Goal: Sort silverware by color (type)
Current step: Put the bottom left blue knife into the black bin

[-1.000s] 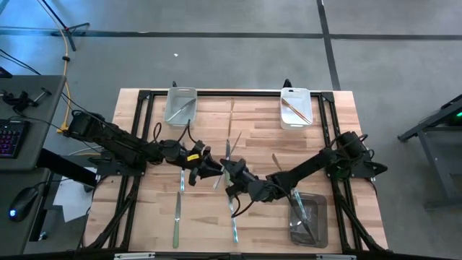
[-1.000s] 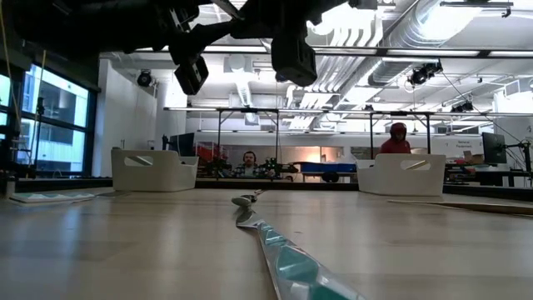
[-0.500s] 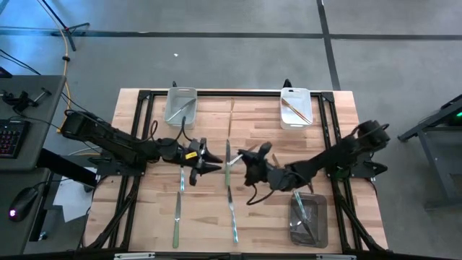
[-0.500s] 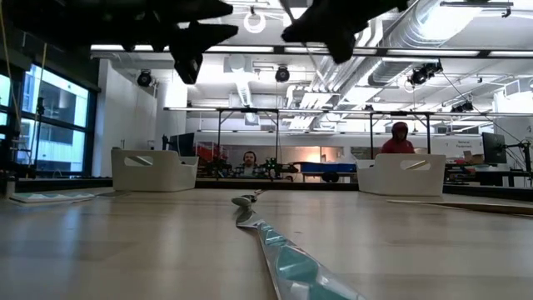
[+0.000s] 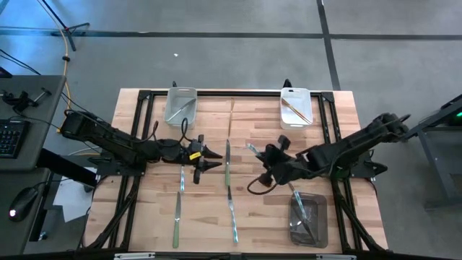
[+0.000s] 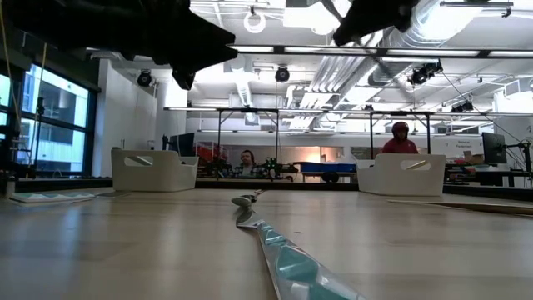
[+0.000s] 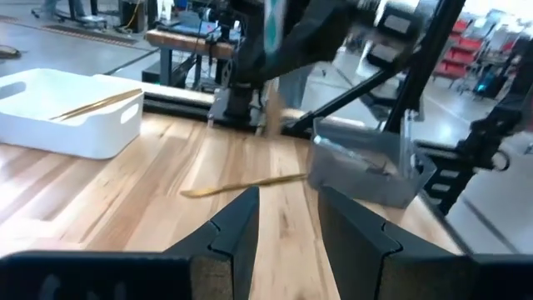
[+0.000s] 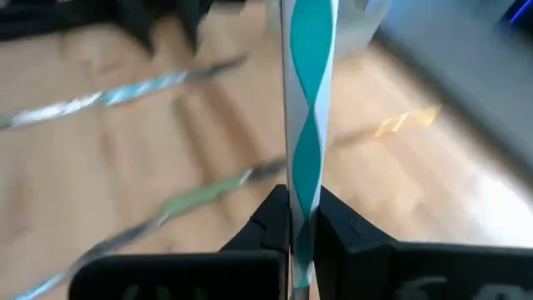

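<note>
Robotics lab, open-plan industrial hall. Exposed ducts (image 6: 391, 37) and strip lights overhead, grey concrete floor (image 5: 238, 61). Wooden bench (image 5: 253, 130) on black frame, keyboard (image 5: 11, 137) and mouse at side desk (two people seated at far workstations).

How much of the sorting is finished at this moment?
Partly done: three bins hold cutlery, gold in the right white bin. In hand: the right gripper grips a blue-green piece. Left: several pieces on the table, a gold one too. The left gripper is open.
</note>
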